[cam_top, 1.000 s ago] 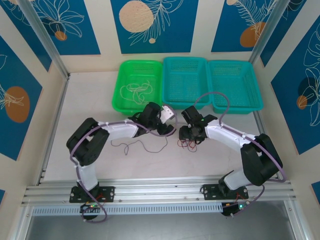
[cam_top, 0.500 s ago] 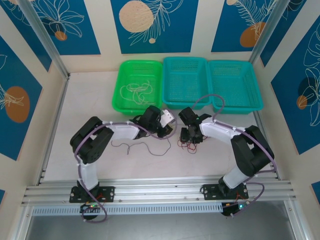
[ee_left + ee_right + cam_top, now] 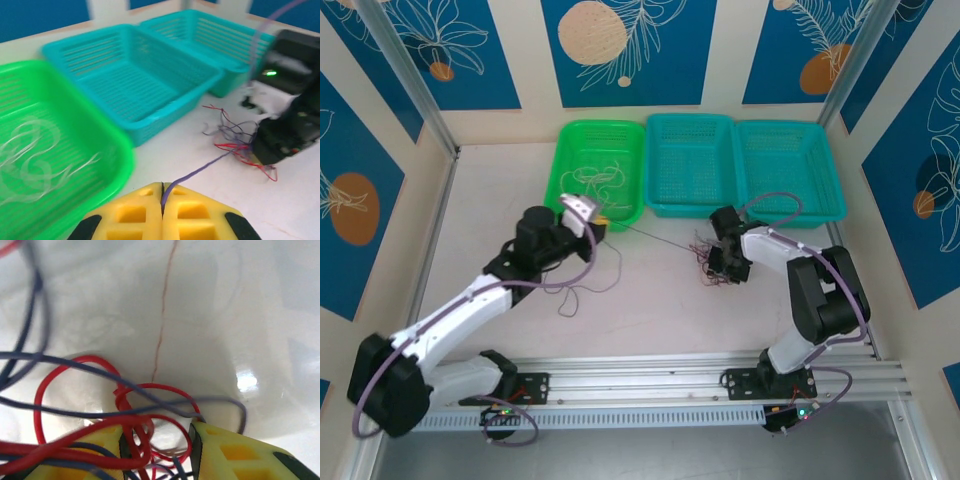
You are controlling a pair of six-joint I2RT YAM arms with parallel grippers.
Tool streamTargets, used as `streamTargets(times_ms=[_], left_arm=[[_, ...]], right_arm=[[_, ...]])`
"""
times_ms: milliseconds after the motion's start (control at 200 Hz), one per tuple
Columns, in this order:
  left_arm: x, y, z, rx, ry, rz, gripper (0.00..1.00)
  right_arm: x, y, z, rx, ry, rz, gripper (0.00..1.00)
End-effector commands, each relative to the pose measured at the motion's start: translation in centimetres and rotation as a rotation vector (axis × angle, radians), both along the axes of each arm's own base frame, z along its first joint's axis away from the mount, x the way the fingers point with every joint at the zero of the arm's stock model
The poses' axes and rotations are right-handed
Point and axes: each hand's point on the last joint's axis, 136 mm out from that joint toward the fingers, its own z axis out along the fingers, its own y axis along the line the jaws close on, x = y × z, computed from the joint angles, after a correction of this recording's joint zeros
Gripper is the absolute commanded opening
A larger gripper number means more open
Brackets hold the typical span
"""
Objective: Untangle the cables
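My left gripper (image 3: 588,211) sits by the green basket's front corner. In the left wrist view its yellow fingers (image 3: 135,215) are shut on a thin purple cable (image 3: 200,170). That cable (image 3: 650,236) runs taut to a tangle of red, purple and dark cables (image 3: 704,266) on the table. My right gripper (image 3: 720,262) is down on that tangle (image 3: 240,145). In the right wrist view the right gripper (image 3: 157,432) stands open, its jaws apart, with red cable loops (image 3: 125,425) and dark strands (image 3: 75,365) lying between them. Cream-white cables (image 3: 595,180) lie in the green basket.
The green basket (image 3: 560,200) and two teal baskets (image 3: 692,208) (image 3: 790,218) stand in a row at the back. A loose thin cable (image 3: 570,300) lies on the table under the left arm. Metal rails run along the near edge.
My left gripper has shut on a purple cable and swung left toward the green basket, drawing it taut. My right gripper shifted right with the tangle and its jaws narrowed.
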Motion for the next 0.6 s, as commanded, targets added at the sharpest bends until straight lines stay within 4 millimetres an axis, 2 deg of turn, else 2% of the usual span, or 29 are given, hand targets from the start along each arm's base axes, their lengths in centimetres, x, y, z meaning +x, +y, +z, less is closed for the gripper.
streamTargets(times_ms=[0,90,190,255,310,380,490,595], left_arm=[[0.3,4.9,-0.3,0.007,0.039,0.184,0.00],[0.1,6.6,-0.4,0.002,0.052,0.233,0.00],[0.1,7.5,-0.7,-0.011,0.067,0.272,0.00],[0.0,7.3,-0.8,-0.033,0.073,0.258,0.00],[-0.4,6.2,-0.6,-0.062,0.076,0.197,0.00],[-1.0,4.4,-0.1,-0.109,0.080,0.093,0.00],[-1.8,2.9,1.2,-0.149,0.078,-0.009,0.00],[-2.2,2.0,2.6,-0.155,0.065,-0.067,0.00]], right_arm=[[-1.6,-1.4,-1.3,0.013,0.061,-0.063,0.34],[-1.4,-1.7,-1.4,0.025,0.059,-0.081,0.31],[-1.3,-1.8,-1.3,0.036,0.058,-0.089,0.31],[-1.3,-1.6,-0.8,0.050,0.047,-0.086,0.32],[-1.1,-0.7,0.1,0.097,0.015,-0.061,0.37],[-0.9,0.5,2.3,0.153,-0.033,-0.028,0.46],[-0.5,1.7,7.0,0.193,-0.154,0.028,0.73],[-0.2,1.7,11.7,0.222,-0.312,0.036,0.83]])
